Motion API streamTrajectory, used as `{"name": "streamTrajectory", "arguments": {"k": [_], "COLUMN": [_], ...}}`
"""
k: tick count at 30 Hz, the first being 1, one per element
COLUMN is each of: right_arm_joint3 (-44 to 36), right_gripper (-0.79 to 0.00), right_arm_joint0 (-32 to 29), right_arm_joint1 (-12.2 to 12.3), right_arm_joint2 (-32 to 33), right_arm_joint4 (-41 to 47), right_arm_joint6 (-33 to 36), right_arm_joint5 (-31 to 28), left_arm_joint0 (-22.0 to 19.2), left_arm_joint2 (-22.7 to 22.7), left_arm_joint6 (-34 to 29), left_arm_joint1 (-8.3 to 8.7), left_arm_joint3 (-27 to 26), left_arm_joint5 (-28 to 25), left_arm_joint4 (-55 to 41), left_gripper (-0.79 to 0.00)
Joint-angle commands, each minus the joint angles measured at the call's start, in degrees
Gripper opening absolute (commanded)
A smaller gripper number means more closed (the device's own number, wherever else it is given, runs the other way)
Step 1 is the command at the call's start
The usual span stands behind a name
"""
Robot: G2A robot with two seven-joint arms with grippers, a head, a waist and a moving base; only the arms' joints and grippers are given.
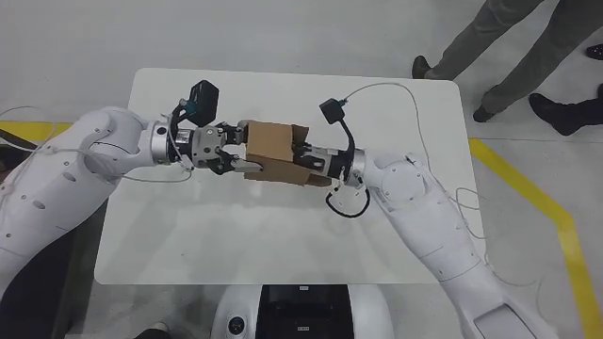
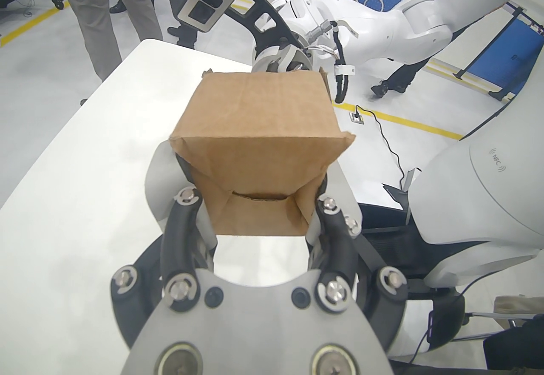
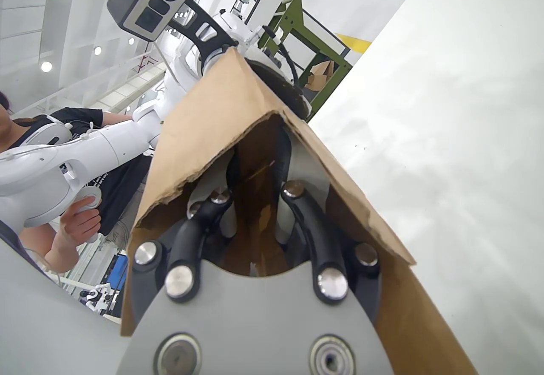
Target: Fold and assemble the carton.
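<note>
The carton (image 1: 268, 149) hangs between the two hands over the middle of the table (image 1: 188, 235), a touch toward 12 o'clock of its centre. By the left wrist view it looks lifted clear of the top rather than resting on it. The left hand (image 1: 229, 151) is at the carton's 9 o'clock and the right hand (image 1: 303, 158) at its 3 o'clock, the arms meeting nearly in one line. The step in hand looks like closing one end: the left hand is clamped across that end, its fingers (image 2: 180, 219) squeezing the side flaps inward so the walls taper to a narrow mouth. The right hand is opening a little inside the opposite end, steadying the body. The next move likely calls for the left hand to let go and press the remaining flap flat across the pinched-in sides while the right holds the carton square; released carelessly, the flaps may spring back. The left wrist view gives the tapered end and a curved slit across its lower panel, which the top view hides behind the hand. The right wrist view gives the far end, open and ragged-edged, with fingers (image 3: 297, 202) reaching inside. The top view adds how both arms line up.
</note>
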Motion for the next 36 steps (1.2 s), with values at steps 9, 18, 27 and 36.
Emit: {"name": "streamTrajectory", "arguments": {"k": [9, 18, 27, 36], "right_arm_joint3": [-1.6, -1.1, 1.5, 2.7], "right_gripper": [-0.570, -0.610, -0.705, -0.785], "right_arm_joint0": [-1.7, -0.9, 1.6, 2.4], "right_arm_joint1": [1.0, 0.7, -0.2, -0.5], "right_arm_joint2": [3.9, 1.0, -2.4, -3.7], "right_arm_joint4": [-3.3, 0.8, 7.8, 8.2], "right_arm_joint6": [-4.3, -1.0, 2.0, 1.6], "right_arm_joint5": [1.8, 1.9, 0.6, -0.5], "left_arm_joint0": [1.6, 2.5, 2.6, 0.7], "left_arm_joint2": [-1.3, -1.6, 0.0, 0.9], "left_arm_joint6": [3.0, 4.3, 2.6, 3.1], "left_arm_joint1": [0.71, 1.11, 1.18, 0.87], "left_arm_joint3": [0.7, -0.5, -2.6, -1.8], "left_arm_joint5": [0.0, 0.0, 0.0, 0.0], "left_arm_joint4": [1.9, 2.7, 4.1, 3.6], "left_gripper": [-0.332, -0.357, -0.320, 0.000]}}
